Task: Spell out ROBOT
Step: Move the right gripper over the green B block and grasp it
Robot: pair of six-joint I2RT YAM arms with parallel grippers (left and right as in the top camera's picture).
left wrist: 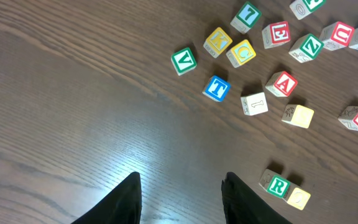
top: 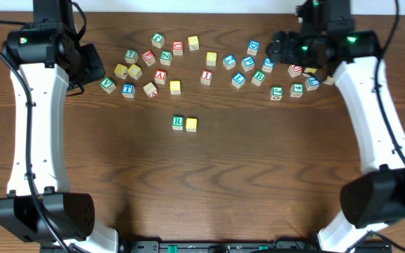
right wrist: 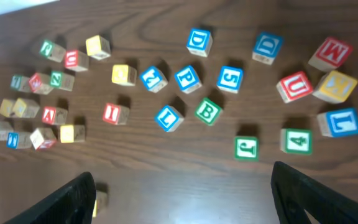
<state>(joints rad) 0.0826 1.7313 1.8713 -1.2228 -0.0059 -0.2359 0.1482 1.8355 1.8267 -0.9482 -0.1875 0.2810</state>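
The right claw (right wrist: pixel 182 177) hangs wide open and empty above the right-hand scatter of cubes, the green-framed B (right wrist: pixel 208 111) just ahead of it beside a blue L (right wrist: pixel 168 118). The left claw (left wrist: pixel 180 186) is parted only a little (nothing sits between its fingers) over the worktop (left wrist: pixel 73 112), the blue-framed T (left wrist: pixel 216 88) lying beyond it. Mid-worktop, the green-framed R (top: pixel 178 123) stands just beside a yellow-faced cube (top: pixel 191 124), the pair well apart from the rest.
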